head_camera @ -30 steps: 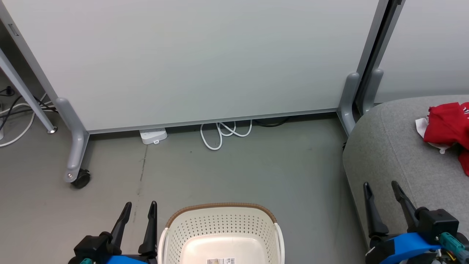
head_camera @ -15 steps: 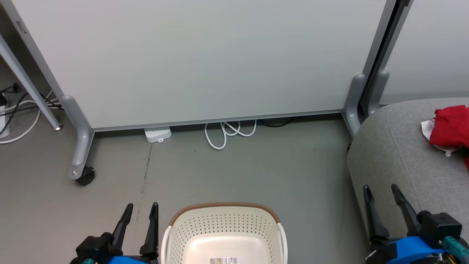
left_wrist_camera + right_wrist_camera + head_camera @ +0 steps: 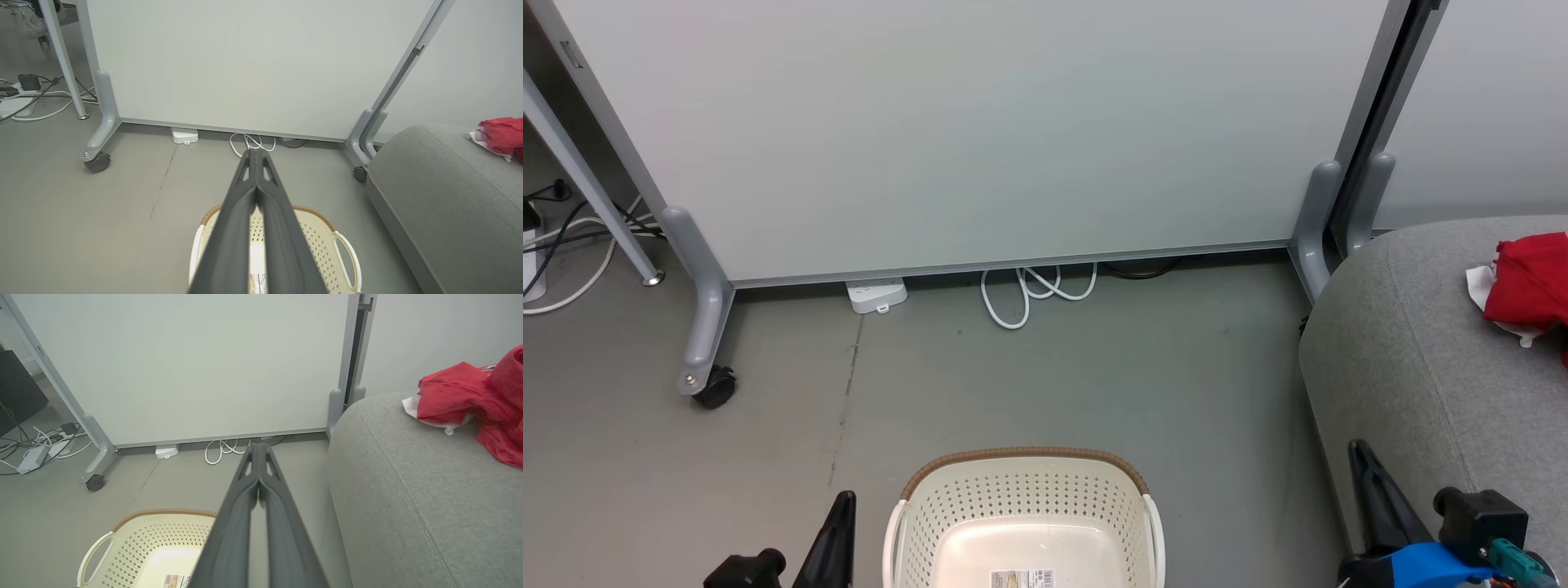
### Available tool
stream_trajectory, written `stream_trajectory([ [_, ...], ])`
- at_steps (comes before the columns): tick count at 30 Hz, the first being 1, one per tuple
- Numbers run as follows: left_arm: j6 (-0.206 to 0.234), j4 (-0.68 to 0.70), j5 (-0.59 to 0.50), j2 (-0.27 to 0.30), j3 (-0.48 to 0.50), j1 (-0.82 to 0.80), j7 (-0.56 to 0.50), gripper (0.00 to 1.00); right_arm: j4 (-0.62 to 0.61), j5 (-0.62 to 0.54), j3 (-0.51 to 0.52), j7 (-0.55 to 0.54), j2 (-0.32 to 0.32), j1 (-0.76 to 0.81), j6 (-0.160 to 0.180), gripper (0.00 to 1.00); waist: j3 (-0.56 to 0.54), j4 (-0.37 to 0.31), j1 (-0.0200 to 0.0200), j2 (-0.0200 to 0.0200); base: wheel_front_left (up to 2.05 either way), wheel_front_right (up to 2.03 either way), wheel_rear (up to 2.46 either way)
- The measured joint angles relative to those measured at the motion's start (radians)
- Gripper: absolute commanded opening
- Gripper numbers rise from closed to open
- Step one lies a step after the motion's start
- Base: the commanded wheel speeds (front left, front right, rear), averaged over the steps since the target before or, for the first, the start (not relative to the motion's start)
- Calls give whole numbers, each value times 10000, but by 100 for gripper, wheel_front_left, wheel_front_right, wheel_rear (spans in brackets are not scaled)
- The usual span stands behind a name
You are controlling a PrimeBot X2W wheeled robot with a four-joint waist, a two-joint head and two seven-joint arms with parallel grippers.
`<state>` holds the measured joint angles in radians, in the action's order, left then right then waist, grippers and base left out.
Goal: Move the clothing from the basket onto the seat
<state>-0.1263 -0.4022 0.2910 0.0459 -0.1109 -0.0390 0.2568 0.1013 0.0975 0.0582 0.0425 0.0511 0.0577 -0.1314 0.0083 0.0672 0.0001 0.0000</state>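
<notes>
Head view: the cream-white oval perforated plastic basket with a brown woven-look rim [image 3: 1021, 500] is recorded at 6 o'clock, standing on the floor. In the part of its interior that is shown, only a printed label [image 3: 1021, 579] is found on the bottom, and no fabric is seen. The red fabric clothing [image 3: 1531, 278], with a white edge showing, is found heaped at 3 o'clock on the large grey upholstered seat [image 3: 1421, 351], well apart from the basket. It is cut by the frame edge, so the count of garments cannot be confirmed. The transfer is therefore judged not yet done; the near end of the basket lies out of frame and is left unverified. The left gripper [image 3: 844, 506], at 7 o'clock just beside the basket, and the right gripper [image 3: 1362, 456], at 5 o'clock near the seat's front corner, are each noted with fingers pressed together and nothing between them, as is borne out in both wrist views. The surface is a smooth grey floor [image 3: 1094, 376]. A pale wheeled partition panel on grey legs [image 3: 980, 131] is noted at 12 o'clock, its black caster [image 3: 716, 387] at 9 o'clock, with a white power strip [image 3: 876, 295] and a coiled white cable [image 3: 1033, 290] beneath its lower edge.
</notes>
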Motion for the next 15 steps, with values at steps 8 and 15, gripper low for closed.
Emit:
stream_trajectory([
  [8, 2, -75, 1126, -15, 105, 125, -313, 0, 318, 1246, 42, -161, -12, 36, 0, 0, -3, -37, 0, 0, 0, 0, 0],
  [15, 0, 79, 2324, -10, 280, 118, -619, 0, 420, 2585, 84, -265, -12, -44, 0, 0, -6, -75, 0, 0, 0, 0, 0],
])
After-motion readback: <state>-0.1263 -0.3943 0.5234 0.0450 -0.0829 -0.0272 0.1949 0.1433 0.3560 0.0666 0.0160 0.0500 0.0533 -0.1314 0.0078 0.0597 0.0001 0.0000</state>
